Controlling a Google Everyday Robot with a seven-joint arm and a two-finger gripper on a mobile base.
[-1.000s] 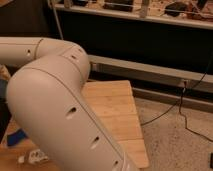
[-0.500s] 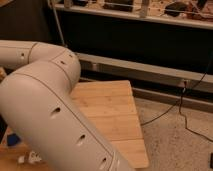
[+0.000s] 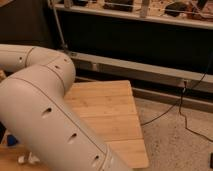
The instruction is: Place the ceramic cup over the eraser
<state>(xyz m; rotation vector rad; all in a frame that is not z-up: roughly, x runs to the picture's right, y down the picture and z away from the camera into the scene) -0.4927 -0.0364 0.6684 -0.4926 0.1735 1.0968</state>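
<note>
My white arm (image 3: 45, 110) fills the left half of the camera view, bent at the elbow and running off the left and bottom edges. The gripper is out of view. The light-blue ceramic cup, the eraser and the orange bowl are hidden behind the arm or out of view. A small white object (image 3: 27, 159) shows at the lower left on the wooden table (image 3: 110, 117), under the arm.
The light wooden tabletop ends at its right edge near the middle of the view. Beyond it is speckled floor (image 3: 180, 145) with a black cable (image 3: 180, 105). A dark shelf unit with a metal rail (image 3: 150, 67) stands behind the table.
The arm has swung left and down across the view, uncovering more of the wooden table's right part.
</note>
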